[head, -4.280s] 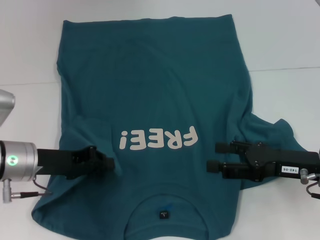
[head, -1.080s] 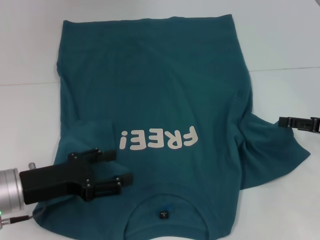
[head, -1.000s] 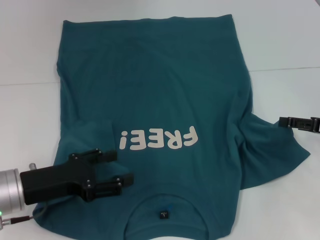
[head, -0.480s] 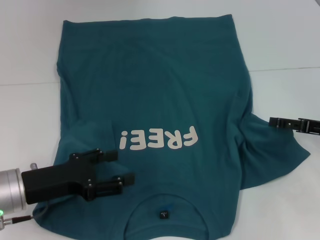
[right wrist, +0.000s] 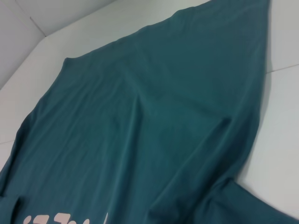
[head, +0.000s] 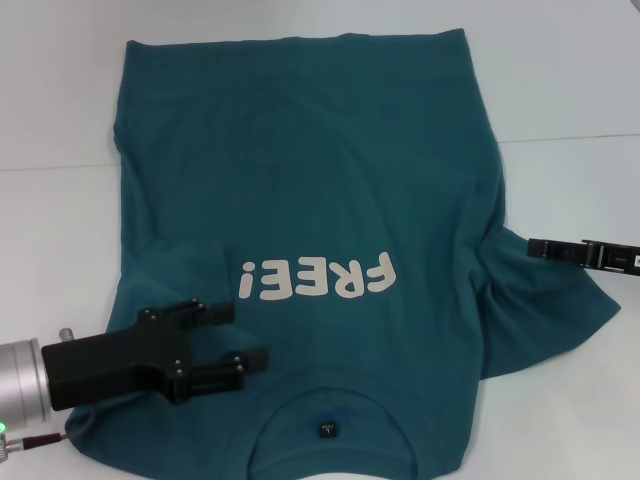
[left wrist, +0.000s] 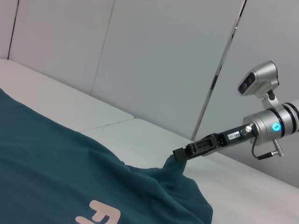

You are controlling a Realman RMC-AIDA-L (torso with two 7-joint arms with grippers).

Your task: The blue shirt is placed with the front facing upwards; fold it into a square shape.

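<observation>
Head view: blue shirt point(head: 320, 190) flat, "FREE!" print up, right sleeve bunched.

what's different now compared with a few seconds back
The left sleeve got folded inward onto the shirt. The left pincer pulled back toward the collar and hovers open. The right pincer left the shirt's middle for the right sleeve and now starts closing on its edge. The shirt body and print stayed put.
</observation>
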